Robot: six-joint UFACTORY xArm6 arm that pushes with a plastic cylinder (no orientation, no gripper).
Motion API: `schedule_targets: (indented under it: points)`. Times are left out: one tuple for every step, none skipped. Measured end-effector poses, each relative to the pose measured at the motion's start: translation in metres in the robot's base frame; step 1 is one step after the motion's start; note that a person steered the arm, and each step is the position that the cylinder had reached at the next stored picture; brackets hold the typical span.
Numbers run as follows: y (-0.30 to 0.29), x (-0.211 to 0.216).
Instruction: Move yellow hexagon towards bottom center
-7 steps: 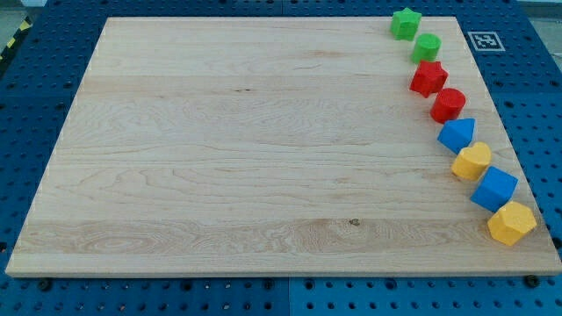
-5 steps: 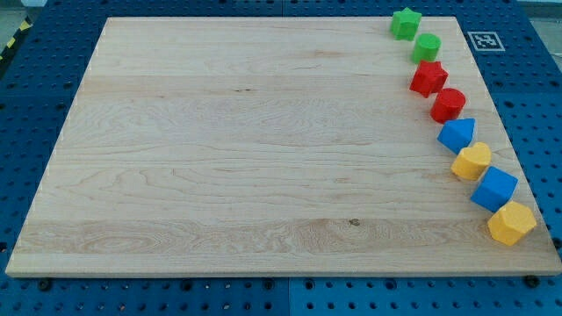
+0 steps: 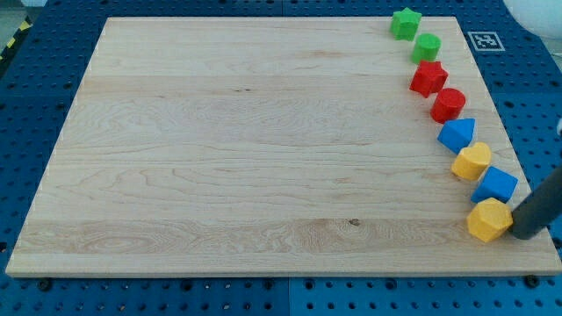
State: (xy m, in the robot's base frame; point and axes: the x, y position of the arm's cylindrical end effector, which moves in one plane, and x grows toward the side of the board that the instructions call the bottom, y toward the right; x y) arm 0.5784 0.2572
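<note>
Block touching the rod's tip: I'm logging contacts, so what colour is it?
Yellow: the yellow hexagon, right beside my tip, shown in the camera view.

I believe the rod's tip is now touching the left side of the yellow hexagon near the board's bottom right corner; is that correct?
Not quite. In the camera view, my tip is against the right side of the yellow hexagon, not its left. The rest holds: the hexagon sits near the bottom right corner of the board, just below the blue block.
</note>
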Motion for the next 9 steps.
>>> schedule_targets:
  points:
    - [-0.018, -0.015]
    - [-0.046, -0.016]
    - [-0.083, -0.014]
    - [-0.116, -0.010]
    - [-0.137, -0.010]
    - [-0.116, -0.010]
    - [-0.071, -0.002]
    - [-0.086, 0.011]
    - [-0.123, 0.012]
